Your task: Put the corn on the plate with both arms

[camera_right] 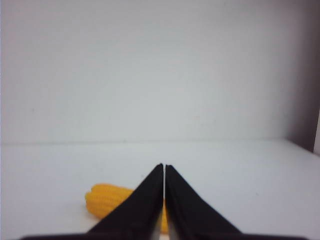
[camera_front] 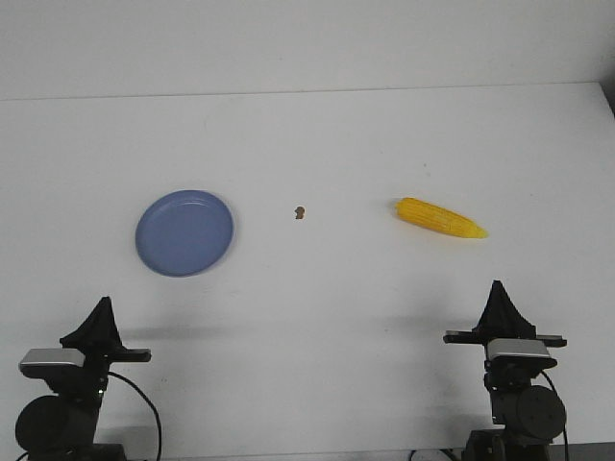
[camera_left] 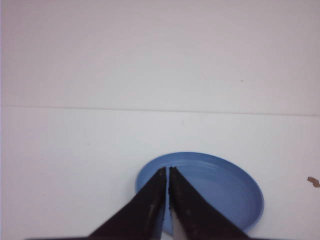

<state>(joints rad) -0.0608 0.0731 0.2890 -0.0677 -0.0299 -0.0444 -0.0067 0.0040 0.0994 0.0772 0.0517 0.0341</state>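
The yellow-orange corn [camera_front: 440,218] lies on the white table at the right, its pointed end toward the right. The periwinkle-blue plate [camera_front: 184,232] sits empty at the left. My left gripper [camera_front: 101,303] moves above the table near the front edge, short of the plate, shut with nothing in it. My right gripper [camera_front: 497,287] is near the front edge, short of the corn, shut and empty. The left wrist view shows the left gripper [camera_left: 167,169] in front of the plate [camera_left: 230,185]. In the right wrist view the right gripper [camera_right: 164,165] partly hides the corn [camera_right: 107,198].
A tiny brown speck [camera_front: 299,212] lies between plate and corn, also seen as a speck [camera_left: 313,182] in the left wrist view. The table's far edge [camera_front: 307,91] meets a white wall, and the right edge [camera_front: 607,96] is at the far right.
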